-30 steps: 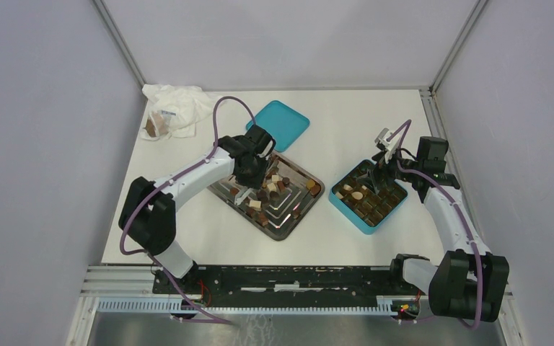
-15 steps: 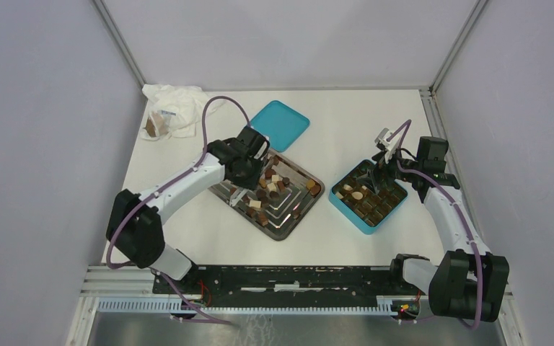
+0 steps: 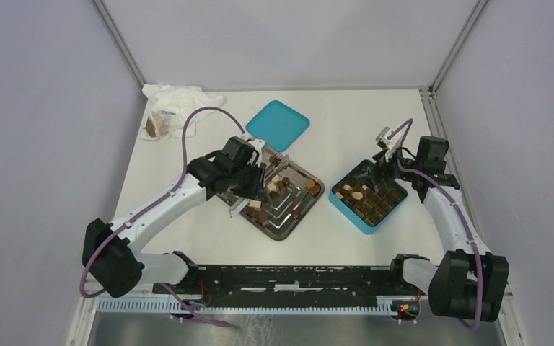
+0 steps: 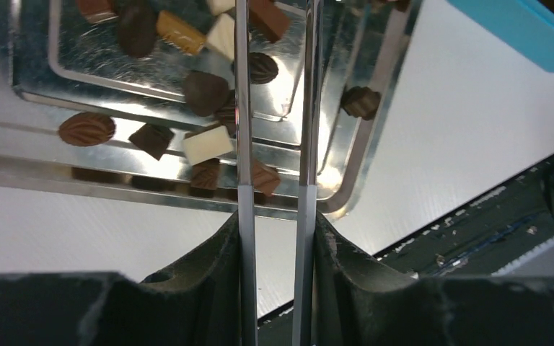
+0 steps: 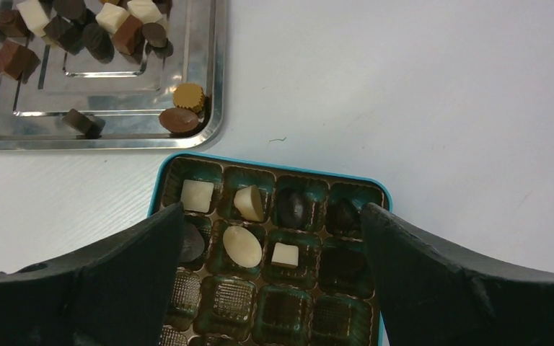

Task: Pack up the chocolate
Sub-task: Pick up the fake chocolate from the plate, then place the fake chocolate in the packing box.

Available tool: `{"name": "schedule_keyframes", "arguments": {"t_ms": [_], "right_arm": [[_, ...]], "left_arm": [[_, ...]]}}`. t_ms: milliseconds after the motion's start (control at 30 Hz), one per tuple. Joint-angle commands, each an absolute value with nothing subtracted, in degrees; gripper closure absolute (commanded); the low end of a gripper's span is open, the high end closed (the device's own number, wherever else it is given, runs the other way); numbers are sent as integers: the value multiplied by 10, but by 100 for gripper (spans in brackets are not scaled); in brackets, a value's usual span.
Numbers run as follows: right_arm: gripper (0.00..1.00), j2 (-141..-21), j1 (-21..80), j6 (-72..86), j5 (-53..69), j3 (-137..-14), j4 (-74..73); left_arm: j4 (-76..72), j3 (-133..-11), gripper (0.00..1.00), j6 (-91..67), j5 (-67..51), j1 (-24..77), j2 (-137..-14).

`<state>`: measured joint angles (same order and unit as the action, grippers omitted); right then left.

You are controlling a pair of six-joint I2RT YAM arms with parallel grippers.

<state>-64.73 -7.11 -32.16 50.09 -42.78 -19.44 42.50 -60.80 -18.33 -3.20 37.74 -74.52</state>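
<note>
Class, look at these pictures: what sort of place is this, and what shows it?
Likely a robotics test cell: grey panel walls, two bolted arms, a white table with staged chocolates.

Left gripper [image 4: 274, 21]: 2 thin metal fingers [image 4: 242, 108] run up frame centre with narrow gap between, tips cut off by top edge. Beneath: steel tray [image 4: 115, 189] with stepped floor. Chocolate [image 4: 203, 92] scattered on it in dark, brown and white pieces. 1 dark piece [image 4: 361, 102] sits apart at tray's right side. Teal edge [image 4: 526, 32] top right. White table [image 4: 462, 137] around tray.
</note>
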Motion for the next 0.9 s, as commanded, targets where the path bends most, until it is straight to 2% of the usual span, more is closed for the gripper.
{"name": "schedule_keyframes", "arguments": {"t_ms": [0,300,533,867], "right_arm": [[3,-643,-69,-254,457,-419,-135],[2,-647,-83,-86,240,-421,-65],[2,-647,-84,32,16,-422,-39],[2,-643,-84,86,-120,-427,-36]], "left_arm": [[341,-595,98,-227,-102,401,-705],[207,-575,98,-250,-134,494,-705],[104,-595,98,-269,-146,562,-776],[25,-691,98,-286,-121,635,-930]]}}
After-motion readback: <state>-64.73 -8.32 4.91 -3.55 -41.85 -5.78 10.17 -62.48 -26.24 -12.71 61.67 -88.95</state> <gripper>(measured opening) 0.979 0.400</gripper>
